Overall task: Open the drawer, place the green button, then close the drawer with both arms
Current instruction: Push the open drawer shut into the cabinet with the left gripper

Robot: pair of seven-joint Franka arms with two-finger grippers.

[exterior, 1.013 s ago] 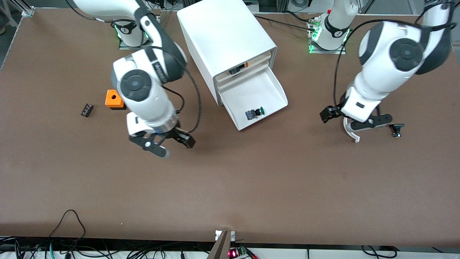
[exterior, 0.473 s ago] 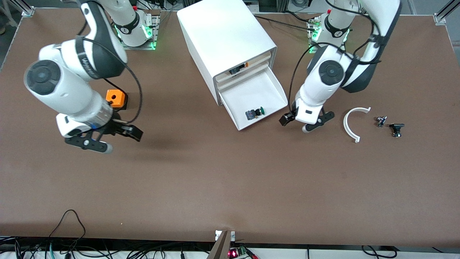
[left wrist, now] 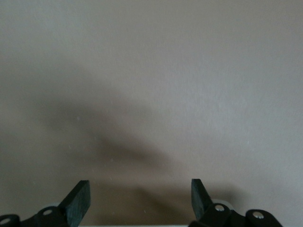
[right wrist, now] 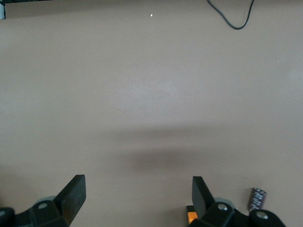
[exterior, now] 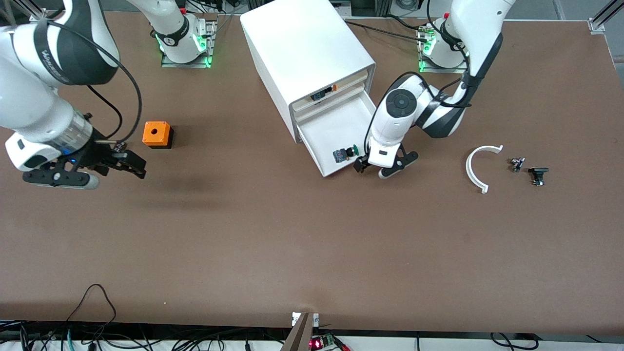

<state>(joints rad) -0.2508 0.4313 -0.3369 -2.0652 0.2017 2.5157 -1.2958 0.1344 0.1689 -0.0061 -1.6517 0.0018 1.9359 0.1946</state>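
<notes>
Wide brown table (exterior: pixel 312 243), loose black cables (exterior: pixel 92 302) along its near edge, metal frame posts (exterior: pixel 602 17) at corners

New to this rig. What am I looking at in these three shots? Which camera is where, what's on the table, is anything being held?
Two white robot arms work at a brown table, each ending in a two-finger claw. The wide shot comes from a high camera facing the arms; the other two come from cameras on each arm's wrist, looking past the claw's fingers at the table.

A white cabinet stands in the middle with its drawer pulled open; the green-capped button lies inside. The left claw is open, at the drawer's front corner. The right claw is open over the table's right-arm end, near an orange box. A white curved piece and small black parts lie toward the left arm's end. Nothing is held.
</notes>
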